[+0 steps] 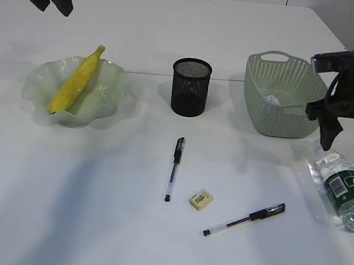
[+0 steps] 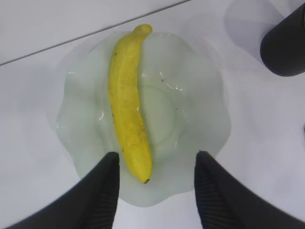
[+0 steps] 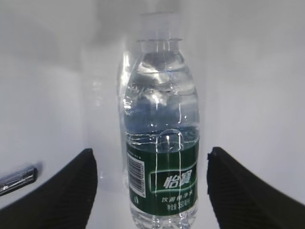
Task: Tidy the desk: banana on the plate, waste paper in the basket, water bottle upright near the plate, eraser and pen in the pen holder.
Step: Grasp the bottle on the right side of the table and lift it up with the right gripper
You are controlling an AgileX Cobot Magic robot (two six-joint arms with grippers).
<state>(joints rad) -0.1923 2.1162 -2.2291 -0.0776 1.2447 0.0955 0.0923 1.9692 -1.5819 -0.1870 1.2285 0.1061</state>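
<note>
Banana (image 1: 75, 87) rests on the plate (image 1: 114, 76) at far left, paper (image 1: 270, 99) in the basket (image 1: 253, 105). The right gripper (image 3: 151, 181), jaws apart, hangs over the fallen bottle (image 1: 342, 186), ready to stand it up; the left gripper (image 2: 157, 188) hovers, gaping and empty.

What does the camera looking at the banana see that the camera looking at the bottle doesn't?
Only the left wrist view shows the banana lying in the plate, plus the edge of the black pen holder at upper right. Only the right wrist view shows the water bottle lying on its side and the tip of a pen at far left. Both show the white table and a pair of open black tool fingers holding nothing.
</note>
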